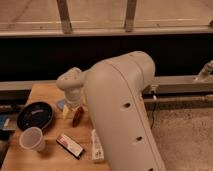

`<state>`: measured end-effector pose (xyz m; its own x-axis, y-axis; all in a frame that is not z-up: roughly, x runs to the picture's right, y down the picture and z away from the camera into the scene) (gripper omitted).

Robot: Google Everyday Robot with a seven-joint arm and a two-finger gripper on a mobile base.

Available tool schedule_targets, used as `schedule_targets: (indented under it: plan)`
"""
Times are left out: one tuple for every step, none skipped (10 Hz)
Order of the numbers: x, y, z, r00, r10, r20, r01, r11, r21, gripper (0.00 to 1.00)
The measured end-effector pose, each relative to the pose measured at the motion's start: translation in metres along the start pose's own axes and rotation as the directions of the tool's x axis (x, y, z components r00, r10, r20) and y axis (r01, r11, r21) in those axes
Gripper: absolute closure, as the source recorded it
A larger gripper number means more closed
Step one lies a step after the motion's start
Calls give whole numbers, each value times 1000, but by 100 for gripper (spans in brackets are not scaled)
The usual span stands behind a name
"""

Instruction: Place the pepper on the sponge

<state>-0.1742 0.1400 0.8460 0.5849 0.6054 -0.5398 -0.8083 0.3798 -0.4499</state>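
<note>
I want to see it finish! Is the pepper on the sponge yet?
Nothing looks done yet: the pepper lies on the table, beside the sponge, not on it. In hand: the end effector hangs just above them. Left: grabbing the pepper, lifting it, setting it on the sponge.

The gripper (70, 106) is held over the light blue rectangular sponge (60, 105), right of the round black pan (35, 115). The small dark red pepper (77, 116) is laid just right of the sponge.

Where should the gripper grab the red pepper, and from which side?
Probably grip the pepper across its narrow middle, coming from above: it lies flat on the table, long and thin. The gripper hangs close beside it, by the sponge.
</note>
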Motion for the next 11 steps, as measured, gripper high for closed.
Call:
schedule_targets:
  plan:
    - [-1,0,6,1000,6,-11,-6,1000,-3,20]
    - [-3,1,14,1000,12,-24,-12,1000,-10,20]
    - [-1,1,23,999,28,-39,-29,999,-24,20]
    - [2,0,29,998,37,-51,-38,999,-30,21]
    - [5,0,34,997,45,-61,-47,998,-33,27]
    - [8,2,38,996,48,-69,-50,998,-30,38]
    - [8,5,36,997,44,-66,-46,999,-26,48]
    - [9,5,34,997,43,-62,-45,999,-23,56]
    - [10,5,31,998,42,-55,-43,999,-22,67]
    - [11,5,30,998,43,-52,-44,999,-23,78]
    - [11,7,29,998,43,-51,-44,999,-27,86]
